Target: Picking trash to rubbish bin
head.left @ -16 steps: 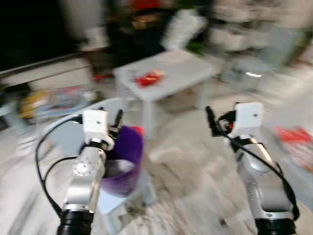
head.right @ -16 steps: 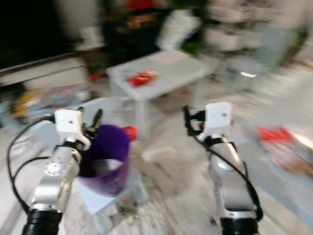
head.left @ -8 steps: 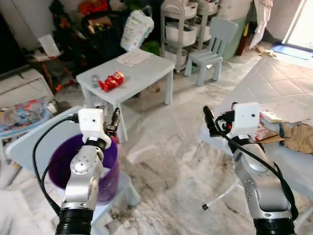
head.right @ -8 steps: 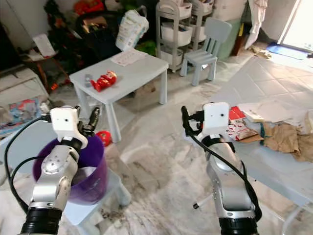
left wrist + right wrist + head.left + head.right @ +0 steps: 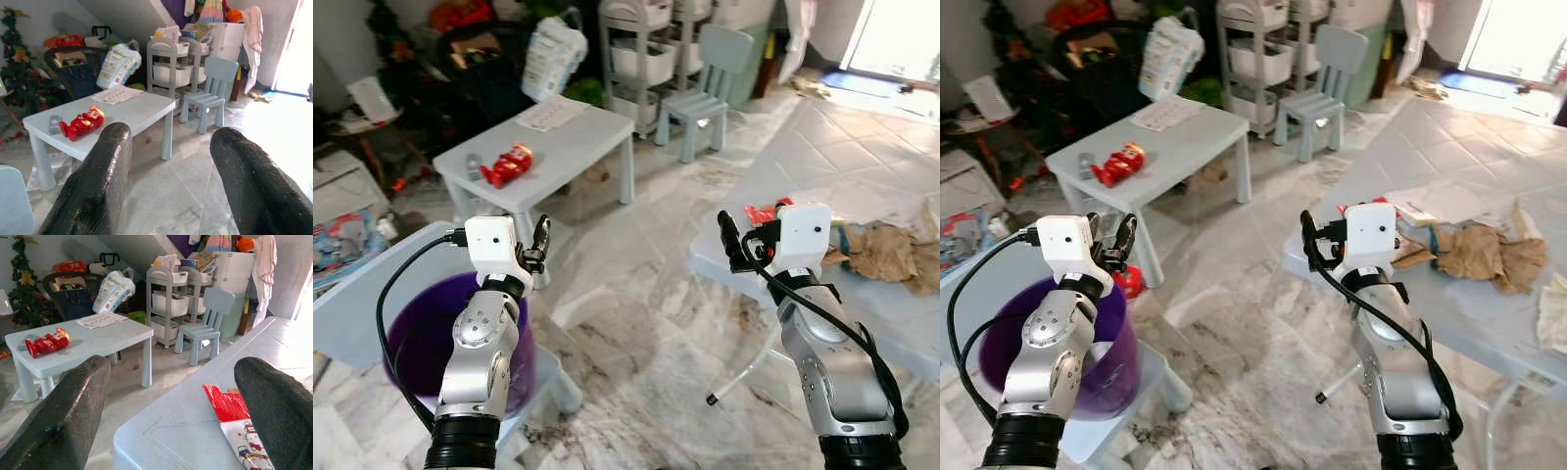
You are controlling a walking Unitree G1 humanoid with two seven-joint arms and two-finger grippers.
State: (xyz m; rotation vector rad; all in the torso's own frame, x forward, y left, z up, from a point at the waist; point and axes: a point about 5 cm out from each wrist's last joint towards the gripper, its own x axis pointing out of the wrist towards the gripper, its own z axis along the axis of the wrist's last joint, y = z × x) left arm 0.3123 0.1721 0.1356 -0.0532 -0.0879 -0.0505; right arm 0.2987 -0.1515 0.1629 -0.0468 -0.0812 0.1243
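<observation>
Nearby, crumpled brown paper trash (image 5: 1485,257), purple bin (image 5: 1048,364)

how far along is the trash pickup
Looks done: cannot tell; the purple bin sits under the left gripper, its contents hard to make out. In hand: nothing; the left gripper and the right gripper are open and empty. Left: crumpled brown paper and a red-and-white wrapper lie on the table at the robot's right, and a red toy figure on the small table.

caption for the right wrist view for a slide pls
Open right claw facing a pale table edge bearing a red printed wrapper, small table with red toy beyond.
</observation>
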